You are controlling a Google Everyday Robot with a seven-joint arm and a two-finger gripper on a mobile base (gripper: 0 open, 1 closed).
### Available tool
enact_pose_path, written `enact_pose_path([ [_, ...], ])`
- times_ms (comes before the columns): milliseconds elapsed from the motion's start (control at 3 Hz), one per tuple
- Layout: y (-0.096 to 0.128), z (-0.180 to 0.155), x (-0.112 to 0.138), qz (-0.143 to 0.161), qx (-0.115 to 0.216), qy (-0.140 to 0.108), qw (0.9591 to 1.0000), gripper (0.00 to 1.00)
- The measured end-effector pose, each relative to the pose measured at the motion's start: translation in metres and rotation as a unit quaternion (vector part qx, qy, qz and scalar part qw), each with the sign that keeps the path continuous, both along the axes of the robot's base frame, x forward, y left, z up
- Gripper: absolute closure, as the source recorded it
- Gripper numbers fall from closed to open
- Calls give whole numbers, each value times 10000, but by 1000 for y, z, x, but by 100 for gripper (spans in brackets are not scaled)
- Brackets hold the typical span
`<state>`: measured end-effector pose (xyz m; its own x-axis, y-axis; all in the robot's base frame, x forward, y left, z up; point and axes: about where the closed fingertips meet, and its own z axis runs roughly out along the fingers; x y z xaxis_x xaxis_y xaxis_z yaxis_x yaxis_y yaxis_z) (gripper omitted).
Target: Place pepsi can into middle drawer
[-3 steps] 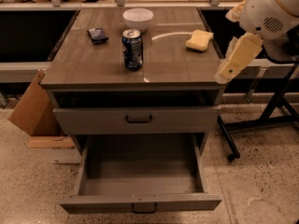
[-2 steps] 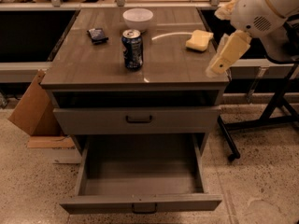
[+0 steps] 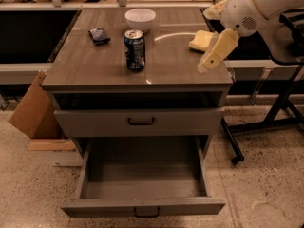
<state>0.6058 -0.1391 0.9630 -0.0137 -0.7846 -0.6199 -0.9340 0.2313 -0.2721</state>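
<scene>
Tipping is threatening: my gripper (image 3: 209, 61), whose state I cannot tell, is hovering well right of the pepsi can (image 3: 135, 50) standing above the open middle drawer (image 3: 142, 207), inviting a sideways knock.

The gripper (image 3: 209, 61) has been carried leftward from beyond the right edge of the cabinet top (image 3: 95, 65) to a spot above its right side, nearer the pepsi can (image 3: 135, 50). The yellow sponge (image 3: 199, 41) is now partly overlapped by it.
</scene>
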Motion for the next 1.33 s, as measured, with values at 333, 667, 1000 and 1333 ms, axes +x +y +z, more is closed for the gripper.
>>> enact_pose_path([
  [333, 7, -4, 8, 63, 133, 36, 9999, 0],
  [667, 27, -9, 27, 168, 376, 72, 9991, 0],
  [1000, 41, -15, 47, 120, 609, 111, 9980, 0],
  [1333, 54, -21, 66, 31, 812, 153, 9966, 0],
])
